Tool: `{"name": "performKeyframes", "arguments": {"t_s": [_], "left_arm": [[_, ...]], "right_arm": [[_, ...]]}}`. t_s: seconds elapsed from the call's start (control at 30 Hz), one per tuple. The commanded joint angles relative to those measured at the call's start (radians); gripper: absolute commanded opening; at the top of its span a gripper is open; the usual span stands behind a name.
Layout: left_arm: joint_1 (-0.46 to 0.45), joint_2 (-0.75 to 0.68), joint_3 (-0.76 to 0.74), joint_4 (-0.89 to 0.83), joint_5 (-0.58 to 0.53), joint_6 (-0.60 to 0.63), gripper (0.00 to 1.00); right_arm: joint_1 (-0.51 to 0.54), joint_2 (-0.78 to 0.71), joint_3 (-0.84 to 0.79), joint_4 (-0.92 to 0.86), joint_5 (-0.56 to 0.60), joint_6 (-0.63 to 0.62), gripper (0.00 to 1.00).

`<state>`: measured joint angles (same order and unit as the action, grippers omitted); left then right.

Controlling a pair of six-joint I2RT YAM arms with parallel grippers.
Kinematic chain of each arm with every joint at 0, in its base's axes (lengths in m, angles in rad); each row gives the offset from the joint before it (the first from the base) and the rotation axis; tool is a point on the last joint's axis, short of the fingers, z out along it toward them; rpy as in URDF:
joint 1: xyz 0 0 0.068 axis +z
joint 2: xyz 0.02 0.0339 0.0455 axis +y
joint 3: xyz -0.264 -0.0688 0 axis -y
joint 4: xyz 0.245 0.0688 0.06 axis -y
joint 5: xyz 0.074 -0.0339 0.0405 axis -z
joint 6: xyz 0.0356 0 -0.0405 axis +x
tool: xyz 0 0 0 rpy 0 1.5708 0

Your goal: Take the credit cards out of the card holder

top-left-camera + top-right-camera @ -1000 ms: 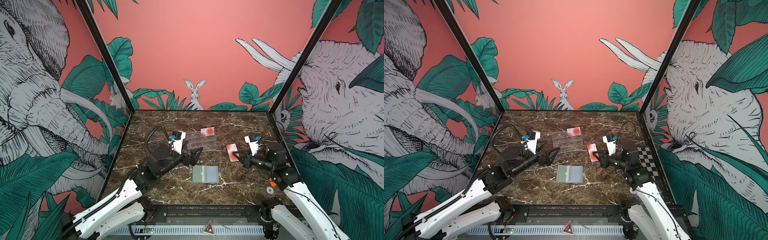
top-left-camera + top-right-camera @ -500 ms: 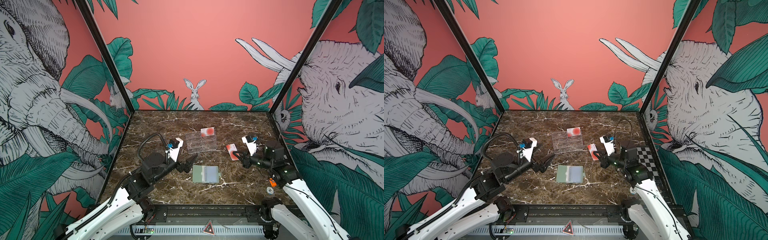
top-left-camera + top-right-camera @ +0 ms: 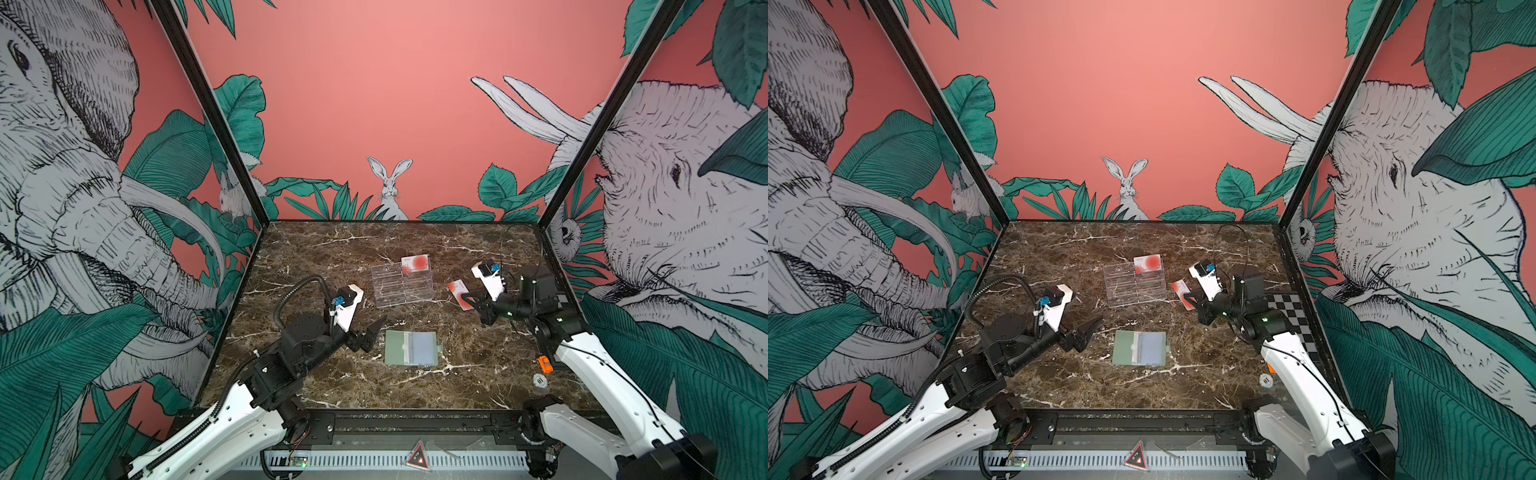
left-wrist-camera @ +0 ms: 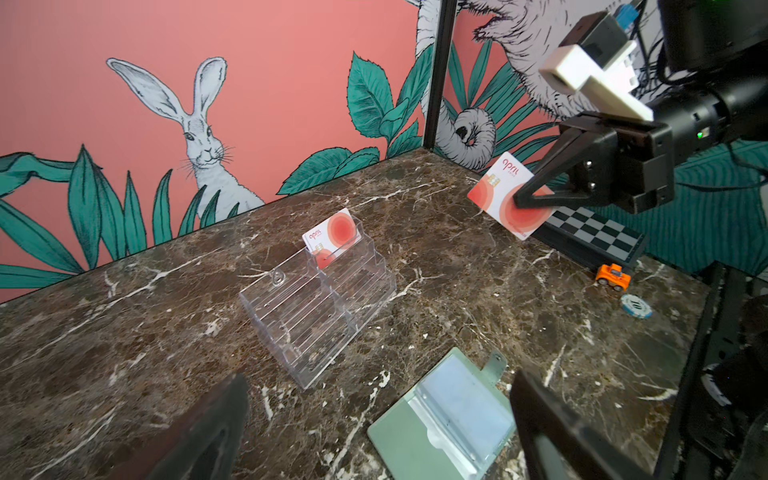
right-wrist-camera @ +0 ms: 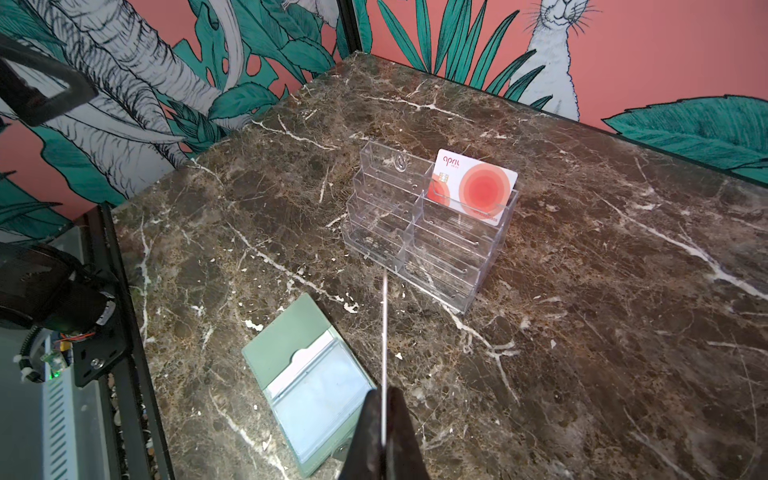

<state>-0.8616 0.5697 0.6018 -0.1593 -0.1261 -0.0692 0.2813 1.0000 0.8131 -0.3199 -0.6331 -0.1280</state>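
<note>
- Your left claw [image 3: 374,334] stands wide apart with nothing in it; in both top views its tips point toward the middle of the table [image 3: 332,257]
- The wallet [image 3: 398,349] lies open and flat just ahead of that claw, near the tips but apart from them
- From the left wrist, the wallet [image 4: 399,432] sits low between the fingers [image 4: 208,432], nearer the right one
- Its clear sleeve [image 5: 320,386] faces up and looks pale blue, and its snap tab [image 4: 494,365] sticks out on the side toward your right claw
- Your right claw [image 3: 465,296] is clamped on a card [image 3: 456,291] and holds it off the table
- From the left wrist, you see this held card [image 4: 494,191] tilted, white face and red circles showing, with the fingertips pressed on the big circle
- From the right wrist, the held card [image 5: 385,332] shows only as a thin edge running out from the closed tips
- A clear stand [image 3: 403,286] is ahead of the right claw, a little toward the back wall, and well apart from the left claw
- A second card [image 3: 415,264] stands upright in the stand's rearmost tier, in the compartment on the side nearer the right claw
- The wallet lies between your two claws, closer to the left one
- Behind the right claw, beside its arm, a toy car [image 3: 543,363] and a chip [image 3: 539,379] rest close together on the table
- A checkered board [image 3: 1291,307] lies under the right arm, against the side wall
</note>
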Motion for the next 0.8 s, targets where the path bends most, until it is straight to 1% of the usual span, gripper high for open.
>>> {"name": "performKeyframes", "arguments": {"t_s": [0.0, 0.13, 0.27, 0.57, 0.77], "left_arm": [[0.003, -0.026, -0.021, -0.014, -0.078, 0.019, 0.99], [0.003, -0.042, -0.040, -0.001, -0.104, 0.017, 0.99], [0.003, -0.055, -0.065, 0.005, -0.135, 0.006, 0.99], [0.002, -0.078, -0.114, 0.058, -0.158, -0.020, 0.99], [0.002, -0.085, -0.140, 0.073, -0.167, -0.023, 0.99]], "right_arm": [[0.002, 0.036, 0.045, 0.024, 0.011, -0.073, 0.00], [0.003, 0.101, 0.105, 0.010, 0.019, -0.113, 0.00], [0.004, 0.163, 0.147, 0.036, 0.016, -0.149, 0.00], [0.004, 0.403, 0.378, -0.093, 0.049, -0.358, 0.00], [0.006, 0.545, 0.491, -0.158, 0.014, -0.503, 0.00]]}}
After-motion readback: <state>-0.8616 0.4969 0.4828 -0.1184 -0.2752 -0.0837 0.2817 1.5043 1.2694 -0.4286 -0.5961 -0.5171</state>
